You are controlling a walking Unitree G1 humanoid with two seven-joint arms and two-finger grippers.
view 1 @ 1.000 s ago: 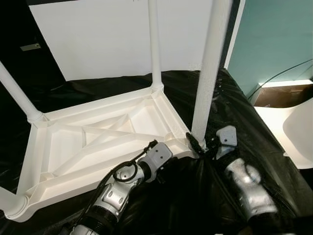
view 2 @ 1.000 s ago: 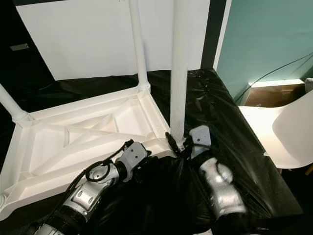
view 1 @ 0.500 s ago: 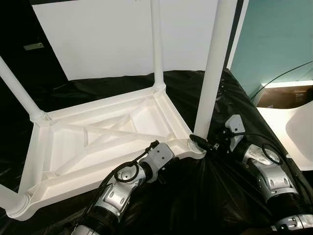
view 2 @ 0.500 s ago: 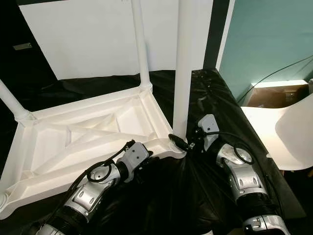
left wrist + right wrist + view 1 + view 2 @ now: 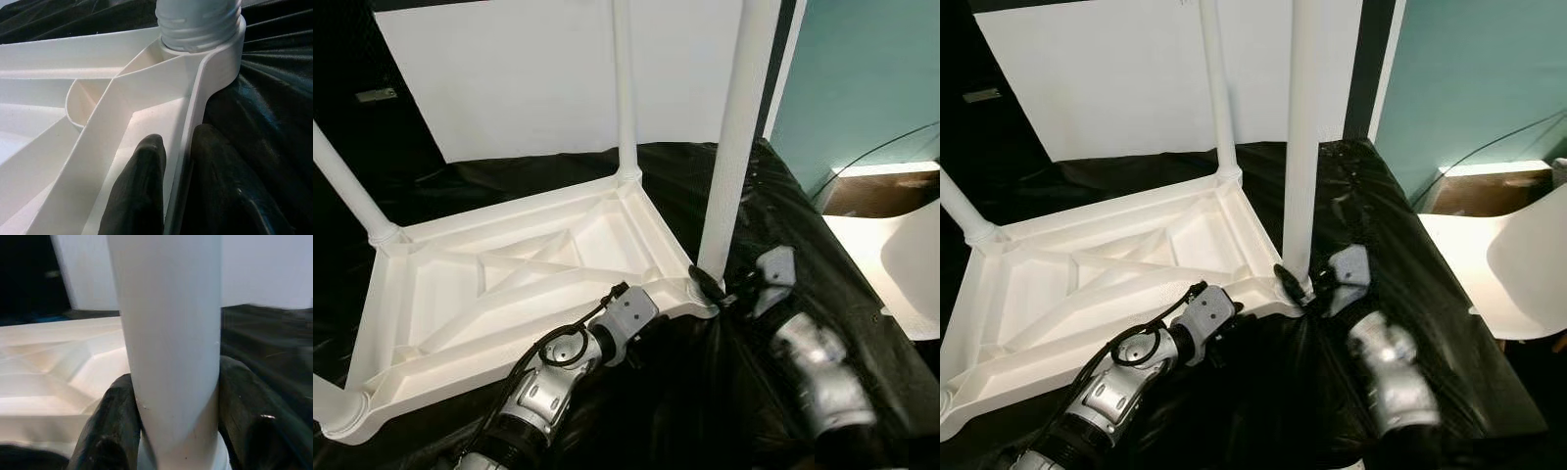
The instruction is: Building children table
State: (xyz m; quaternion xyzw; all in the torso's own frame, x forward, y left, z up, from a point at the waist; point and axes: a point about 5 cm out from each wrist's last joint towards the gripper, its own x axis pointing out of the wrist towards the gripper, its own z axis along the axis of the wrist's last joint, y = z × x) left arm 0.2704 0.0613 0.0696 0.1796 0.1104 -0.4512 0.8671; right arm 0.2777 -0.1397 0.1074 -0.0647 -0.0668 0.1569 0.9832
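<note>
My left gripper (image 5: 177, 196) pinched the tabletop (image 5: 509, 284) rim at 6 o'clock, steadying it, while my right gripper (image 5: 171, 431) clamped the leg (image 5: 734, 147) base to seat it.

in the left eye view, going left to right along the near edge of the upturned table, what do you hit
near-left table leg → left gripper, jaws clamped on the tabletop rim → near-right table leg screwed into its corner socket → right gripper, jaws around that leg's base → white chair

Home room: teal wall (image 5: 1469, 69), white chair (image 5: 1528, 264).
</note>
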